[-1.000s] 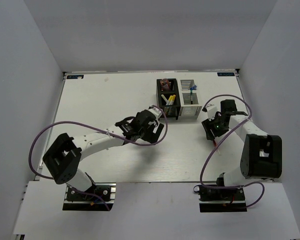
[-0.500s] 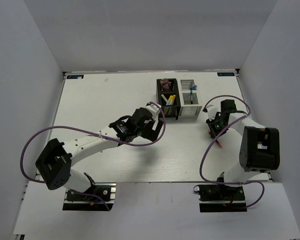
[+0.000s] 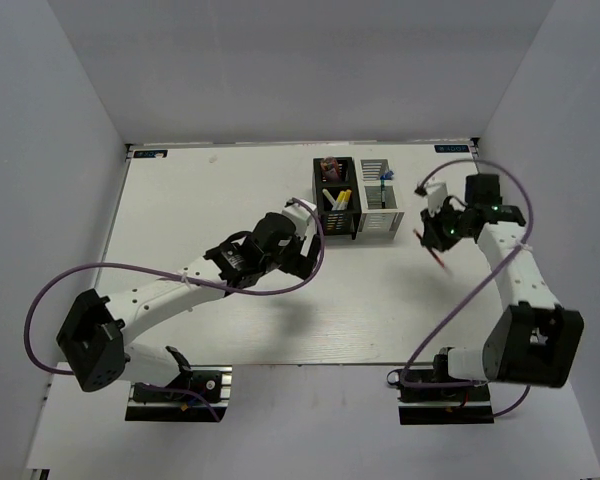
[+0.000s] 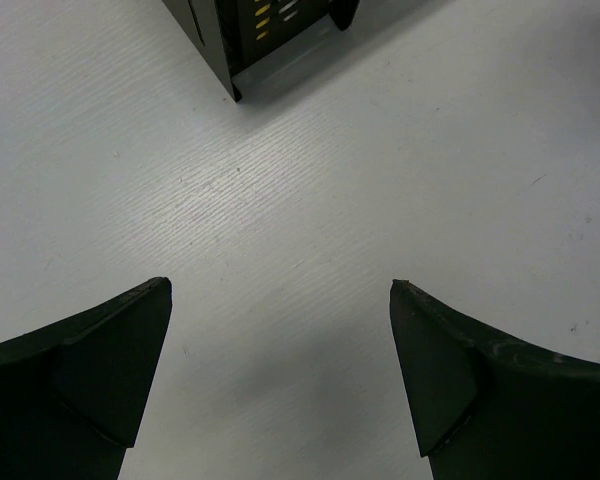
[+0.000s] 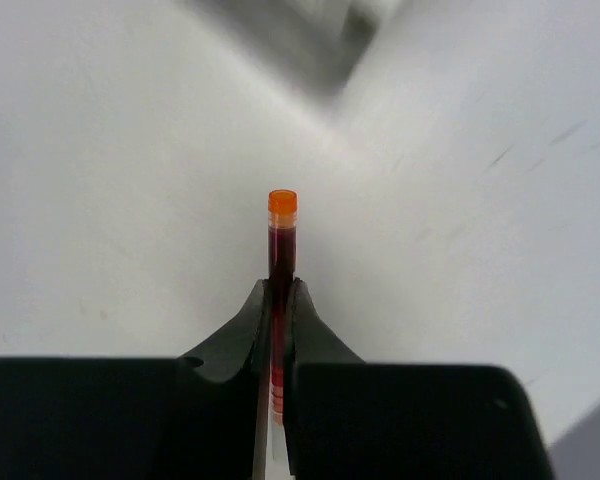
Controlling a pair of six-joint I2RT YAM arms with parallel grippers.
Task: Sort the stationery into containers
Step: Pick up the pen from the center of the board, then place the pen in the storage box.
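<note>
Item: red pen (image 5: 282,245), pinched tight in your right gripper (image 5: 282,300); left gripper (image 4: 280,300) gaping, empty. Risk: pen may pivot, missing white organizer (image 3: 380,222) at nine o'clock.

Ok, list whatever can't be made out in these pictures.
- Red pen: rear end hidden between the fingers of the right pincer, right wrist view.
- Black organizer: cut off by the top edge, left wrist view.
- White organizer: contents too small, top view.
- Grey shape at the top, right wrist view: too blurred to name.
</note>
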